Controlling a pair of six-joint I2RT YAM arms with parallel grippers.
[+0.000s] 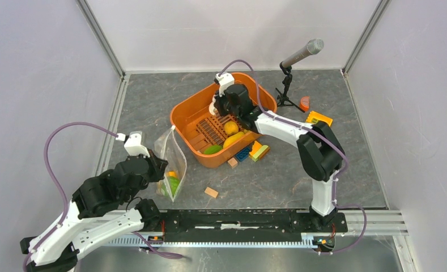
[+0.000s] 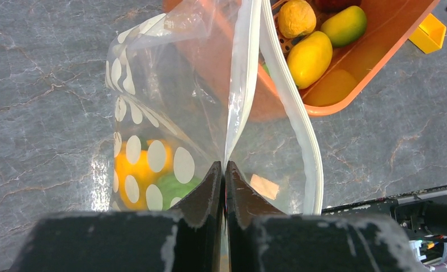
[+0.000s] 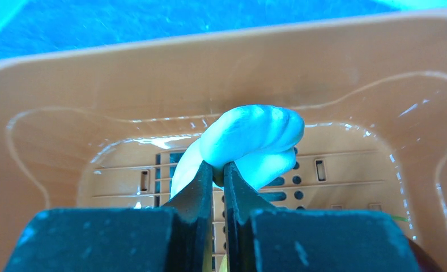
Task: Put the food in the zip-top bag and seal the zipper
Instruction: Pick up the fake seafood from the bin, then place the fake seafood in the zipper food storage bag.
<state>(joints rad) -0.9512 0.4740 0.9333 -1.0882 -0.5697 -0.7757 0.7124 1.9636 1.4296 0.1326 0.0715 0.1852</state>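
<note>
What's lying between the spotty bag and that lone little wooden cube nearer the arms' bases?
Nothing. The top view shows only bare grey tabletop between the zip-top bag and the wooden cube.

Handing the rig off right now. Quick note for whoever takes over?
Left gripper: shut on the zipper strip of the zip-top bag, holding it upright with the mouth open.
Right gripper: shut on the white curved piece inside the orange basket.
Done: a yellow-orange piece and a green piece are in the bag.
Left: bag the white curved piece and the yellow pieces in the basket, then seal the zipper.
</note>
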